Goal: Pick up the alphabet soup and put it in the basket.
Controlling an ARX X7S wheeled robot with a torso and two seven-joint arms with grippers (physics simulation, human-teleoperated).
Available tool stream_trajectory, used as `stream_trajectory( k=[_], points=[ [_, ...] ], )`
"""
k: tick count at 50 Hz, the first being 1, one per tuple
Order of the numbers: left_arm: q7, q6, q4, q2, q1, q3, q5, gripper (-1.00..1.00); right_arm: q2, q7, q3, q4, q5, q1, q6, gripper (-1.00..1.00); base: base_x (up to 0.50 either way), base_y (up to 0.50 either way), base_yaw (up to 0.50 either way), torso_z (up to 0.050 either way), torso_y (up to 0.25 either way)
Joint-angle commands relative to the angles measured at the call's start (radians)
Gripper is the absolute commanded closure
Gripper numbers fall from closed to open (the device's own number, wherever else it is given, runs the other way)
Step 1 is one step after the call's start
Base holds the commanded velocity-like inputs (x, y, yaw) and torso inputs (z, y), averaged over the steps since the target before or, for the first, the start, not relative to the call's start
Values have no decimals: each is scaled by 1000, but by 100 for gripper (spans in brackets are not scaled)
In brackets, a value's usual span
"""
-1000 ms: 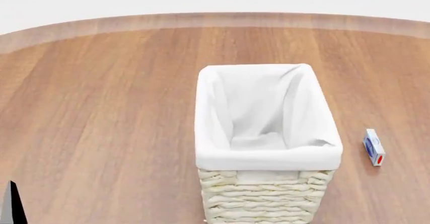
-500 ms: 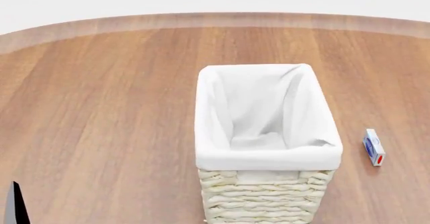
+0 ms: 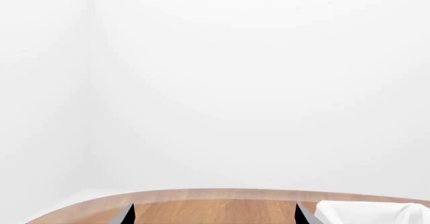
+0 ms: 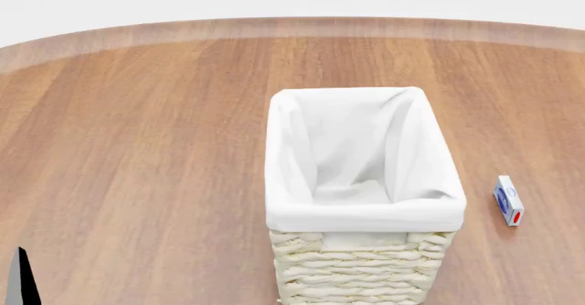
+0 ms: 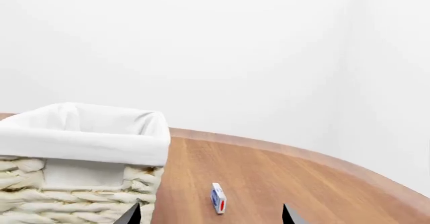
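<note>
We see the basket point(image 4: 364, 181) standing upright at the centre of the wooden counter point(image 4: 137, 133), its white lining folded over the rim. At its 3 o'clock lies a small white-and-blue box point(image 4: 508, 200), well apart from it. The alphabet soup appears in none of our views. The left tool point(image 3: 215, 216) and right tool point(image 5: 210, 215) (only dark fingertips show) both stand wide, holding nothing.

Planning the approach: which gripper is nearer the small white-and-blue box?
Right. The box lies just ahead of the right gripper; the left gripper is beyond the basket, on its other side.
</note>
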Motion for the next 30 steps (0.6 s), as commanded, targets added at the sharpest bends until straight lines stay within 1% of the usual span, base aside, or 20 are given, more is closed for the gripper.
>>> stream_trajectory(
  k=[1, 15, 30],
  points=[
    [-8, -1, -3, -5, -3, 0, -4, -100, -26, 7, -7, 27, -14, -25, -17, -100, 0, 0, 0, 0, 0],
    [-17, -2, -2, -11, -4, 1, -11, -100, -88, -4, -24, 121, -19, -51, -70, -100, 0, 0, 0, 0, 0],
    [-23, 0, -8, -16, -6, 4, -21, -100, -177, -39, -34, 268, 11, -44, -141, -100, 0, 0, 0, 0, 0]
  ],
)
